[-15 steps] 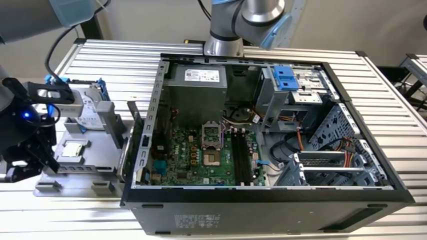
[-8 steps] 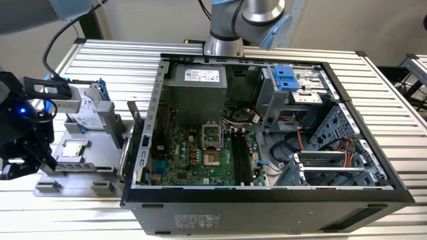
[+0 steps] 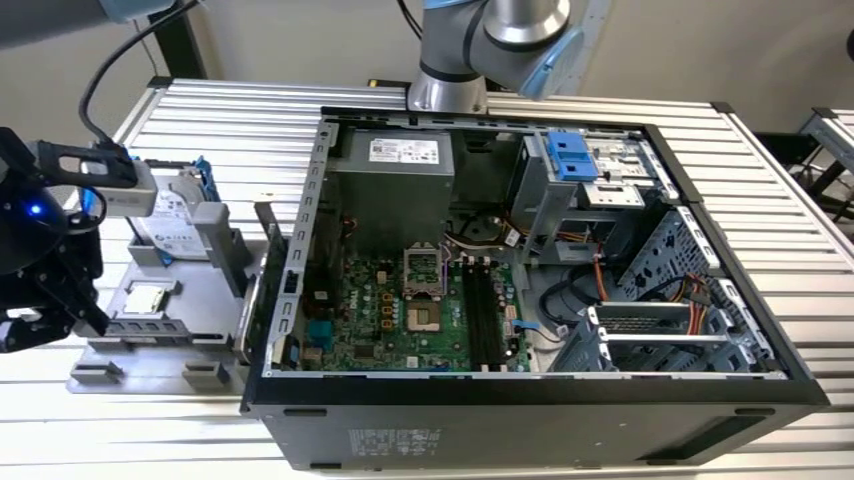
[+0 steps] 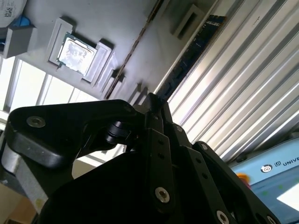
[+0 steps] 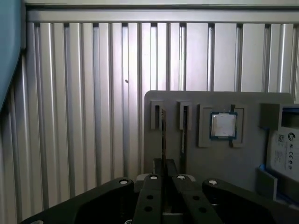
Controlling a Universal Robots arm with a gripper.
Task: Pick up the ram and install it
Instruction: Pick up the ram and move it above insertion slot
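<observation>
The ram (image 5: 163,133) is a thin dark stick held on edge in my gripper, lifted clear of its slot in the grey tray (image 5: 243,163). In the second wrist view it shows as a dark blue strip (image 4: 194,53) beside the ribbed table. My gripper (image 5: 163,164) holds the stick's near end. Its fingers are drawn together, with the board running in between them. In the exterior view the gripper (image 3: 60,318) hangs over the tray (image 3: 200,345) at that view's far left. The black memory slots (image 3: 487,315) lie on the motherboard inside the open case.
A second thin stick (image 5: 183,137) stands in the neighbouring slot. The tray also holds a square silver processor (image 5: 223,125) and a grey hard drive (image 5: 284,149). The open computer case (image 3: 534,400) fills the table's middle, with the arm's base (image 3: 447,90) behind it.
</observation>
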